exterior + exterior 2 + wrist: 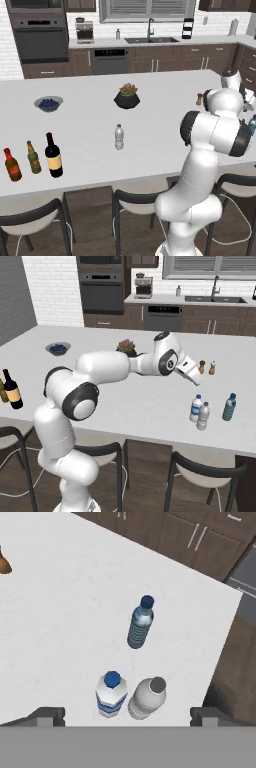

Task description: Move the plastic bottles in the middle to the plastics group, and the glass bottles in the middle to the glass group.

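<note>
The white arm reaches out over the right part of the white island counter (150, 406), and its gripper (127, 714) hangs with its jaws spread wide and nothing between them; the two dark fingertips (47, 714) stand far apart at the bottom of the hand view.

Just below the hand stand two small bottles, upright and close beside each other (touching or nearly so): a clear plastic bottle with a blue-and-white label (111, 694) and a plain greyish clear bottle with a grey cap (146, 698). A little beyond them, apart from the pair, stands a teal-blue tinted bottle with a blue cap (140, 623), near the counter's right edge.

One more small clear water bottle with a grey cap (119, 137) stands alone in the middle of the counter, in front of a dark faceted planter (127, 97).

At the left end the tall black wine bottle with a tan label (53, 155) stands upright just beside the slim olive-green bottle (33, 157) and the small brown bottle with a red label (12, 165). A bowl of blue fruit (48, 103) sits further back.
</note>
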You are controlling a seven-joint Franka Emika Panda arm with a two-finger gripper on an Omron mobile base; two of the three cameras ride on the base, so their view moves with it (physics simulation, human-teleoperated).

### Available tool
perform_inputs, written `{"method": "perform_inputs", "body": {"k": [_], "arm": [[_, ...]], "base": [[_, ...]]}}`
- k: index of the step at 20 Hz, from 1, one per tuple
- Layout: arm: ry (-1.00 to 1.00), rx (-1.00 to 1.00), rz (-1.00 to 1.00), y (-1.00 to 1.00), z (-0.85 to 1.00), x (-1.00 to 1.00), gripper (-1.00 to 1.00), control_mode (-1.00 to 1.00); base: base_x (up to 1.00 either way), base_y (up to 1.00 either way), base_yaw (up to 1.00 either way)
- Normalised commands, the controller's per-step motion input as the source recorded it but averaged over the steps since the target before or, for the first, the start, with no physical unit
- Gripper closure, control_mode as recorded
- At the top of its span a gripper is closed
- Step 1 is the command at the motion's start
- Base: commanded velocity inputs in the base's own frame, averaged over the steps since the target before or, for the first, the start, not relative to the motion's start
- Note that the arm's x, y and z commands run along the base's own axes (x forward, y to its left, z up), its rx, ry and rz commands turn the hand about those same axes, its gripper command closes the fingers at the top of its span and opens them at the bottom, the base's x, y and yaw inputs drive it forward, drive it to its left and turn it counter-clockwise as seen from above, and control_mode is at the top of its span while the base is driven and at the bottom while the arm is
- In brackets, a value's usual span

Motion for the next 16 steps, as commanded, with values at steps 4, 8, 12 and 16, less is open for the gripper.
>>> {"method": "perform_inputs", "body": {"k": [4, 8, 12, 16], "arm": [[0.00, 0.14, 0.29, 0.94, 0.04, 0.00, -1.00, -1.00], [0.02, 0.18, 0.36, 0.94, 0.00, 0.00, -1.00, -1.00], [0.03, 0.19, 0.41, 0.96, 0.00, 0.00, -1.00, -1.00], [0.05, 0.07, 0.33, 1.00, 0.02, -0.14, -1.00, -1.00]], "base": [[0.00, 0.00, 0.00], [0.00, 0.00, 0.00], [0.00, 0.00, 0.00], [0.00, 0.00, 0.00]]}}
